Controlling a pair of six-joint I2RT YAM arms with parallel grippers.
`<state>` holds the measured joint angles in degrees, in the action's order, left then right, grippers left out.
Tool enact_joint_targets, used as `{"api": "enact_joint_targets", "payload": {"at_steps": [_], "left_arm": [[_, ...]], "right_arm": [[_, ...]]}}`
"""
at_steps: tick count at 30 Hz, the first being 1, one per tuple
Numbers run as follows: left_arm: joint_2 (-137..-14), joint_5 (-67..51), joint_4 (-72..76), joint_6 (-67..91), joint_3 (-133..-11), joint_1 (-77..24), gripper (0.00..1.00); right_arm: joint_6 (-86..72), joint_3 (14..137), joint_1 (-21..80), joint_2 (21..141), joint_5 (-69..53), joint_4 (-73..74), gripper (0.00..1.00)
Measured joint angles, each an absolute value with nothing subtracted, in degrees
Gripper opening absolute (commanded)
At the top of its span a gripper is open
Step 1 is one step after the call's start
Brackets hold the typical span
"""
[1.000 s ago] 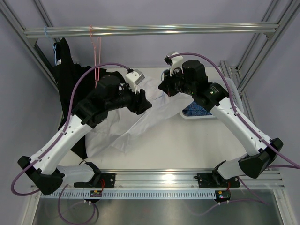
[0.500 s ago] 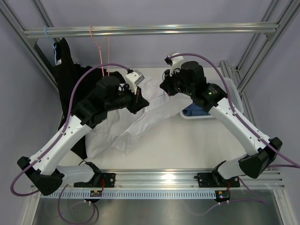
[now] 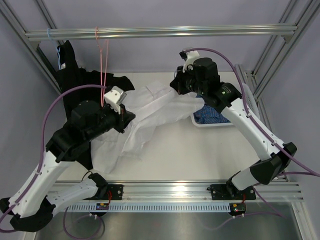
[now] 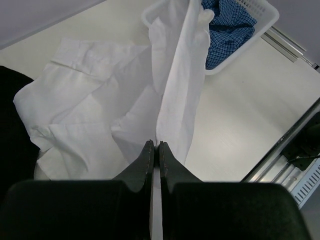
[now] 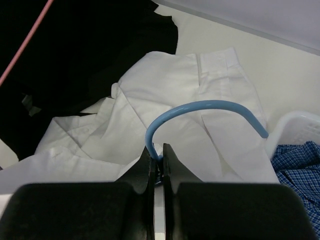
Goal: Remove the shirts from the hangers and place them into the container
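A white shirt [image 3: 160, 107] lies stretched across the table between my two grippers. My left gripper [image 3: 129, 118] is shut on a fold of the white shirt [image 4: 100, 95], its jaws pressed together on the cloth [image 4: 155, 146]. Farther back, my right gripper [image 3: 175, 86] is shut on the curved hook of a light blue hanger [image 5: 200, 106] that rises out of the shirt's collar [image 5: 210, 75]. The white container [image 3: 198, 122] stands at the right with a blue checked shirt [image 3: 210, 116] inside. A black shirt [image 3: 70, 75] hangs at the back left.
A pink hanger [image 3: 103, 55] hangs bare from the metal rail [image 3: 160, 32] at the back, beside the black shirt. Frame posts stand at both back corners. In the left wrist view the container [image 4: 262, 24] sits at the top right, near the table's metal edge [image 4: 285, 145].
My left gripper has shut on the white shirt and pulled back to the left and nearer, stretching the cloth. The right gripper has shifted slightly back with the hanger hook. The pink hanger has swung.
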<state>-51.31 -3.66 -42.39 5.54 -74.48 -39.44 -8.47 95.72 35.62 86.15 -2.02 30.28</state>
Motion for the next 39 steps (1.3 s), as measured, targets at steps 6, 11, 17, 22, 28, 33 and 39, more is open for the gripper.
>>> {"api": "enact_joint_targets", "payload": {"at_steps": [6, 11, 17, 22, 28, 33, 39], "left_arm": [[-43.9, -2.9, -39.9, 8.6, -67.9, -39.5, 0.00], [-40.1, -3.0, -37.6, 11.4, -63.1, -39.5, 0.00], [-37.1, -5.3, -33.2, 15.9, -55.9, -39.4, 0.00], [-35.0, -6.9, -30.6, 19.3, -53.5, -39.4, 0.00], [-34.1, -8.2, -30.1, 20.0, -55.9, -39.3, 0.07], [-35.1, -10.7, -30.2, 22.2, -53.0, -39.3, 0.21], [-34.4, -10.7, -36.1, 24.2, -48.9, -39.3, 0.70]], "right_arm": [[-10.8, 101.1, 33.4, 87.4, -3.9, 33.7, 0.00], [-12.6, 104.3, 33.0, 88.6, -5.5, 37.1, 0.00], [-13.8, 106.1, 32.3, 90.2, -6.9, 39.8, 0.00], [-14.7, 106.2, 32.2, 91.1, -6.5, 40.2, 0.00], [-17.4, 105.6, 32.2, 91.3, -6.8, 39.1, 0.00], [-19.5, 105.6, 32.0, 91.3, -6.7, 37.5, 0.00], [-20.3, 105.5, 31.0, 91.2, -6.7, 34.1, 0.00]]}}
